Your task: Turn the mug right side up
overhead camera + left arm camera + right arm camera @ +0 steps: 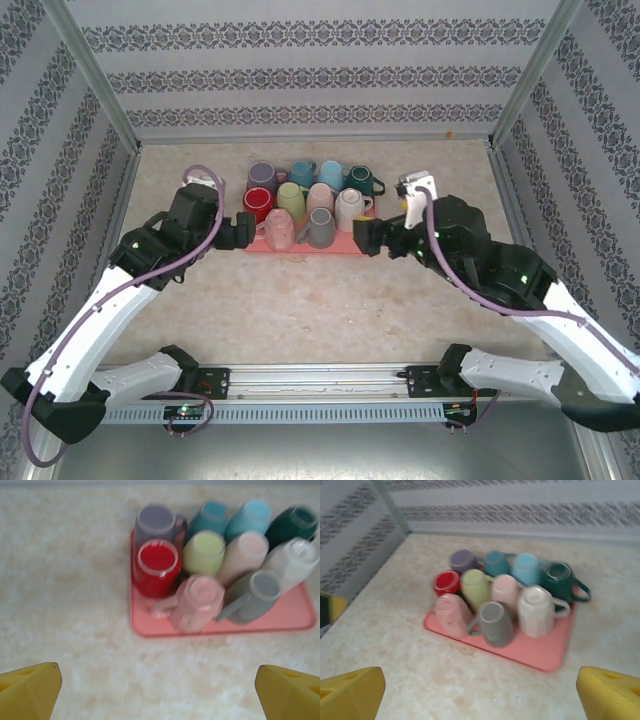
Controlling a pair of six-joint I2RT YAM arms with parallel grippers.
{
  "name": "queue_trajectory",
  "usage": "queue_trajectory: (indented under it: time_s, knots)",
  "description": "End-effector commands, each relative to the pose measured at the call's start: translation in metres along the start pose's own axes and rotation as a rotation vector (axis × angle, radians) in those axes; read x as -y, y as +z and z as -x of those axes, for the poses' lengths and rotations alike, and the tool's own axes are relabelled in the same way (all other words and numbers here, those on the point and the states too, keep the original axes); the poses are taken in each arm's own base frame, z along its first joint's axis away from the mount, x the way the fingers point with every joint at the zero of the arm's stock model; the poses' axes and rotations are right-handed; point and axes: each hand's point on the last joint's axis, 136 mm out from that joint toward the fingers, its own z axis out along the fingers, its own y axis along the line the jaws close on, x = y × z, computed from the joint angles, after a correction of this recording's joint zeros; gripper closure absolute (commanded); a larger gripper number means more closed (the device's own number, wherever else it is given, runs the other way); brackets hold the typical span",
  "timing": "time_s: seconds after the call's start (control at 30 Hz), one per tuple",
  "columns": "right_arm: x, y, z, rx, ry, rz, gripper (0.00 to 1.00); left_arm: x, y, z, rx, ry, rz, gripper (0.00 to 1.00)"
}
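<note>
The mugs [318, 198] stand crowded on a pink tray [345, 244] at the far middle of the table [300, 305], with bare table in front. The left hand [243, 236] and the right hand [368, 238], both spread wide, stay just beside the tray's short edges. The left wrist view shows the handle [160, 608] of the front pink mug [197, 602] pointing to the tray's left edge, which is unclear from above.

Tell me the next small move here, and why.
Probably ease the left gripper forward toward the pink mug. That mug looks upside down at the near edge of the tray, it is the one closest to this gripper, and its handle is clear of the other mugs. The gripper is open and holds nothing.
</note>
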Motion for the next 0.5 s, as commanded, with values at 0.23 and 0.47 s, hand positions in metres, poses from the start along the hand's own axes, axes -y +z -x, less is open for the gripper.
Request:
queue_trajectory:
  time_s: [0.23, 0.47]
  knots:
    - [0.018, 0.071, -0.067, -0.42, 0.194, -0.068, 0.02, 0.02, 0.005, -0.033, -0.126, -0.114, -0.146, 0.0]
    - [0.02, 0.116, -0.072, -0.547, 0.254, -0.173, 0.11, 0.018, -0.003, -0.051, -0.134, -0.196, -0.186, 0.0]
